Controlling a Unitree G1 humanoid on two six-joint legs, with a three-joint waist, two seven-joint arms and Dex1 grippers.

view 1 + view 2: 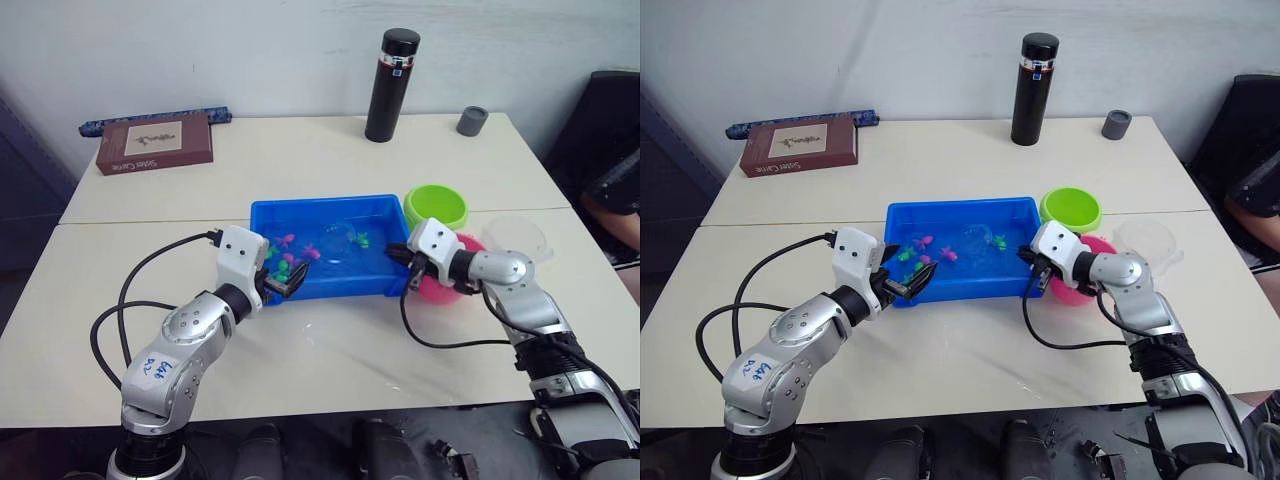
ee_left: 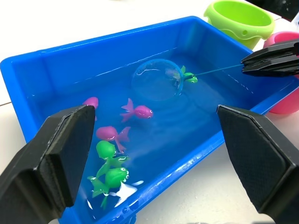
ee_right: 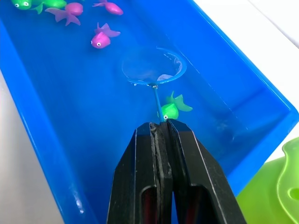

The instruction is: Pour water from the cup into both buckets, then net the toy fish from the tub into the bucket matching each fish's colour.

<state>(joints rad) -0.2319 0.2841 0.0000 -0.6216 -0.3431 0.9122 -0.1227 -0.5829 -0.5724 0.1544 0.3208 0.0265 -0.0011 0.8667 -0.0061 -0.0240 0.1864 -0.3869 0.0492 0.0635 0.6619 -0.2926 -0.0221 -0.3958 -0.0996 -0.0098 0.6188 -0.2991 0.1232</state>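
The blue tub (image 1: 320,204) holds water and several toy fish, pink (image 2: 140,111) and green (image 2: 107,151), mostly bunched at its left end. My right gripper (image 1: 412,266) is shut on the thin handle of the net (image 3: 153,69) at the tub's right end. The hoop lies in the water, with one green fish (image 3: 172,107) just beside the handle and outside the hoop. My left gripper (image 1: 285,285) is open at the tub's front left corner, holding nothing. The green bucket (image 1: 436,207) stands right of the tub. The pink bucket (image 1: 438,291) is partly hidden behind my right gripper. The clear cup (image 1: 517,238) stands further right.
A tall black flask (image 1: 391,85) and a small grey cup (image 1: 472,121) stand at the back of the table. A brown box (image 1: 155,143) lies at the back left. A person's arm (image 1: 615,190) shows at the right edge.
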